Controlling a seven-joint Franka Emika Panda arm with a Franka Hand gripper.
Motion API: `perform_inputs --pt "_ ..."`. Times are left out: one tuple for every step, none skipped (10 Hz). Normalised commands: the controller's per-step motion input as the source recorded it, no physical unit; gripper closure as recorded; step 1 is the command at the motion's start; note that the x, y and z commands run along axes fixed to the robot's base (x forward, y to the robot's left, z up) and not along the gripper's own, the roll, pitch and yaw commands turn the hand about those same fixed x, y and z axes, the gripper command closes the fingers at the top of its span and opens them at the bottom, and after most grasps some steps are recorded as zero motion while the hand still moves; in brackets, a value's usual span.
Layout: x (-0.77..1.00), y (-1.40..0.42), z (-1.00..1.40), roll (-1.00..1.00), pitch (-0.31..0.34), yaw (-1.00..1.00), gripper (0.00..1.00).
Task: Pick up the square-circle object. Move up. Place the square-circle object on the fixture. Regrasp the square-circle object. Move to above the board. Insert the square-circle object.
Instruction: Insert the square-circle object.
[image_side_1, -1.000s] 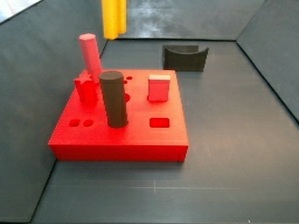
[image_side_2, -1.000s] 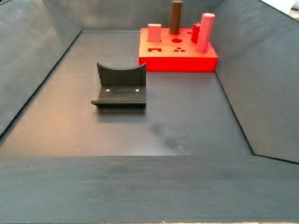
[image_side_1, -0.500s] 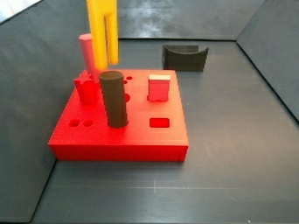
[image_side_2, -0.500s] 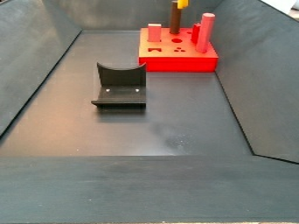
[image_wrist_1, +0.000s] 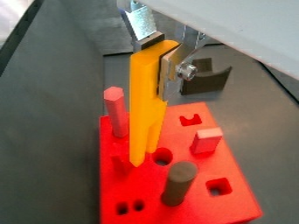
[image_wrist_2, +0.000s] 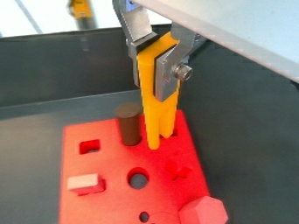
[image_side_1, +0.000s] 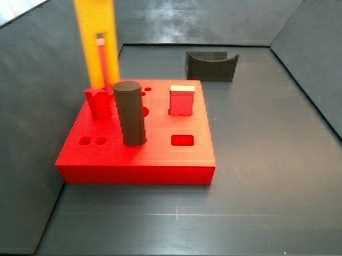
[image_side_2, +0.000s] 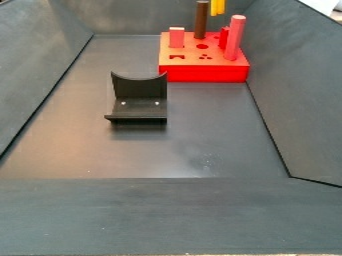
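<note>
Above the board, hanging upright in the gripper, clamped between the silver fingers: the square-circle object, now shifted left and lower than half a second ago, partly covering the pink peg. Standing beside it, the dark cylinder. Resting well apart to the right, the fixture. Showing no readable writing anywhere.
</note>
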Motion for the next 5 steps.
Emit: perform_inputs --pt "-0.3 -0.11 -0.38 -0.07 -0.114 -0.74 1.0" --pt "-0.2 -0.1 -0.51 -0.12 -0.139 -0.82 1.0" --pt "-0.14 -0.04 -0.61 -0.17 -0.159 -0.89 1.0" --pt "-0.13 -0.09 -0.44 -0.2 -0.233 -0.87 1.0" --pt "-0.12 -0.1 -0.35 -0.21 -0.274 -0.87 1.0"
